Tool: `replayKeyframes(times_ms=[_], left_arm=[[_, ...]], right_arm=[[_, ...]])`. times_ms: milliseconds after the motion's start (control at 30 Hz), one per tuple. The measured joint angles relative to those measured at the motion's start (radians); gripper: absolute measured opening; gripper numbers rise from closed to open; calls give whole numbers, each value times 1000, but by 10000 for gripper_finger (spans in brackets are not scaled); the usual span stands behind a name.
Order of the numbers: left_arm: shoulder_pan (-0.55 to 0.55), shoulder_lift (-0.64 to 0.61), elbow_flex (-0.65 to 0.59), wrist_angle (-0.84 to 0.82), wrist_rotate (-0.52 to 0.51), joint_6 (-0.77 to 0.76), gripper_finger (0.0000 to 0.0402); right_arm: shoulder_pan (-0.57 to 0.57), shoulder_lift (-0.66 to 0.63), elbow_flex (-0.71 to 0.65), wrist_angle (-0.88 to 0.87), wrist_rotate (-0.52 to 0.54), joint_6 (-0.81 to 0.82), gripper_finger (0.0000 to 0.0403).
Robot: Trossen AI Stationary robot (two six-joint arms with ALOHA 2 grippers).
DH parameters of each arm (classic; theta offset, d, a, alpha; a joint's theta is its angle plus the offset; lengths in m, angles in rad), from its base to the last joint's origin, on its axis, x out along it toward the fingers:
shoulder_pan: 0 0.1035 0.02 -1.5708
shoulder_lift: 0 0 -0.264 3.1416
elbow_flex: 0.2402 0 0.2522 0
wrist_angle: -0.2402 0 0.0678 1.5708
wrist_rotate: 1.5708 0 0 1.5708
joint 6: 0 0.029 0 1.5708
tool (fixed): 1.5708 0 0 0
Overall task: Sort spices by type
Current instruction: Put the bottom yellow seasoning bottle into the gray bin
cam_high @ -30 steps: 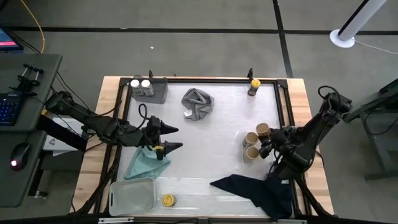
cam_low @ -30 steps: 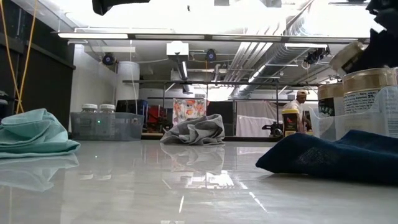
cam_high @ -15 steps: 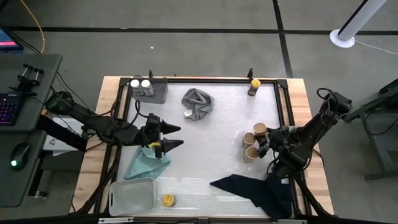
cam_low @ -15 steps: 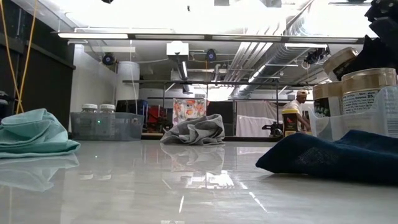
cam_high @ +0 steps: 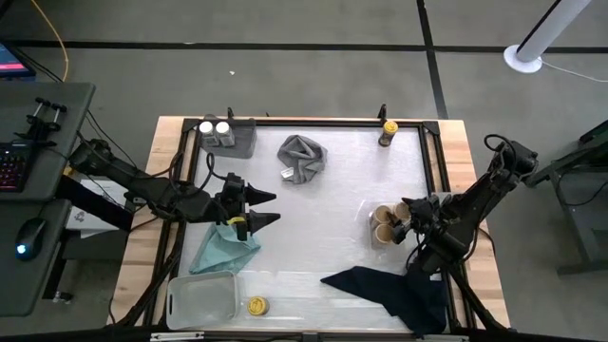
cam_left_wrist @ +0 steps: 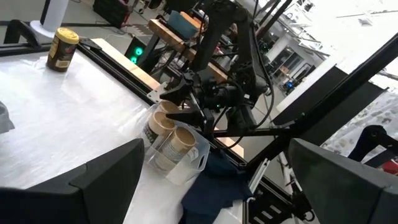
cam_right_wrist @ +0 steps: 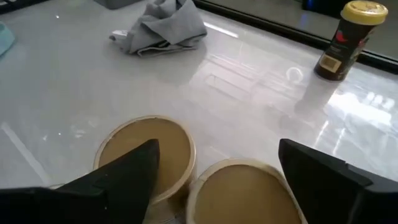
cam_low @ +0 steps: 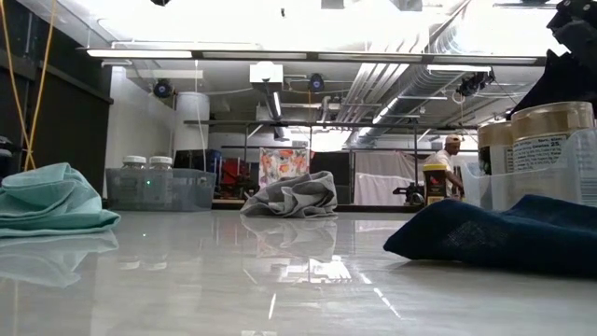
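In the high view we see the right gripper (cam_high: 403,217) at the right middle of the frame, its dark fingers spread wide and holding nothing, poised just beside three tan-topped cylindrical spice jars (cam_high: 384,223) that stand upright in a clear rectangular plastic tray (cam_high: 371,214). From the right wrist view two round tan tops (cam_right_wrist: 149,155) sit side by side, touching or nearly so, between the parted fingers (cam_right_wrist: 124,171). The left gripper (cam_high: 268,208) hangs at the left middle of the frame above a crumpled teal cloth (cam_high: 224,249), and its fingers also stand wide apart with nothing between them. In the upper left, two white-capped jars (cam_high: 215,128) stand in a grey rectangular tray (cam_high: 241,139). A dark jar with a yellow cap (cam_high: 389,131) stands upright alone by the table's upper edge, right of centre. A small yellow-capped jar (cam_high: 256,305) lies at the lower left, just beside a pale translucent rectangular bin (cam_high: 200,298). A crumpled grey cloth (cam_high: 301,157) sits upper centre, and a navy cloth (cam_high: 389,291) spreads across the lower right. In the low view a person (cam_low: 453,149) stands far back in the room.
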Motion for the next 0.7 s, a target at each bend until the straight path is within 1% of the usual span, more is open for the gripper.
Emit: replayKeyframes(times_ms=[133, 233, 333, 433, 467, 600, 700], left_arm=[[0, 0, 0, 0, 7, 0, 383], [0, 0, 0, 0, 10, 0, 383], [0, 0, 0, 0, 12, 0, 383], [0, 0, 0, 0, 13, 0, 383], [0, 0, 0, 0, 13, 0, 383], [0, 0, 0, -1, 25, 16, 383], [0, 2, 0, 1, 89, 19, 383]], right_arm=[[0, 0, 0, -3, -1, 0, 323], [0, 0, 22, -51, -7, 7, 324], [0, -7, 94, -164, 0, 7, 324], [-1, -22, 201, -304, 38, 7, 325], [-6, -31, 238, -311, 50, -8, 325], [-58, -86, 368, -216, 133, -199, 325], [-107, -95, 460, -94, 150, -325, 325]])
